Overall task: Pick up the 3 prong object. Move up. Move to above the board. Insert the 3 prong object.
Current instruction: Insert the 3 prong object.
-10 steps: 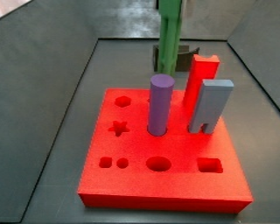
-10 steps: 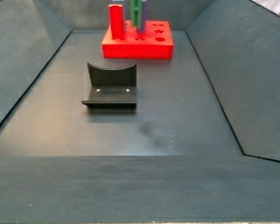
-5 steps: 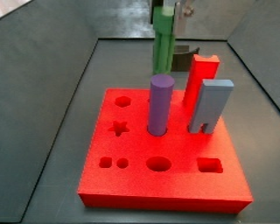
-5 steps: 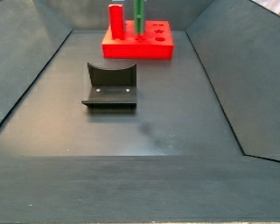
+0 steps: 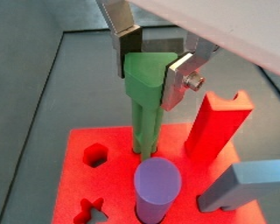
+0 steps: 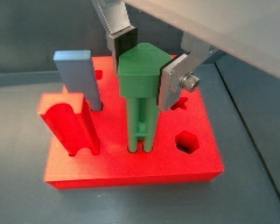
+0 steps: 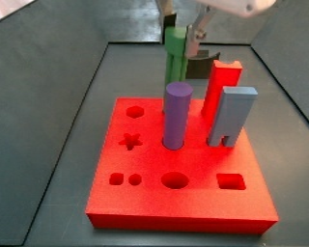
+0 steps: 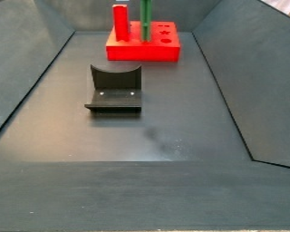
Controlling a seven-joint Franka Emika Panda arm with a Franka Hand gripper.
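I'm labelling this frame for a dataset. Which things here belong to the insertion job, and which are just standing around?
Belonging to the job:
- 3 prong object, green, upright, its bottom at the board
- board, red
- gripper, its fingers at either side of the peg's wide top

Just standing around:
- purple cylinder, upright in the board
- light blue block, on the board
- red upright piece
- fixture, on the floor

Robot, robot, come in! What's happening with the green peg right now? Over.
Gripper above the board, jaws shut on the 3 prong object. Prongs down at the board's surface. Purple cylinder and red block stand close by, not touching.
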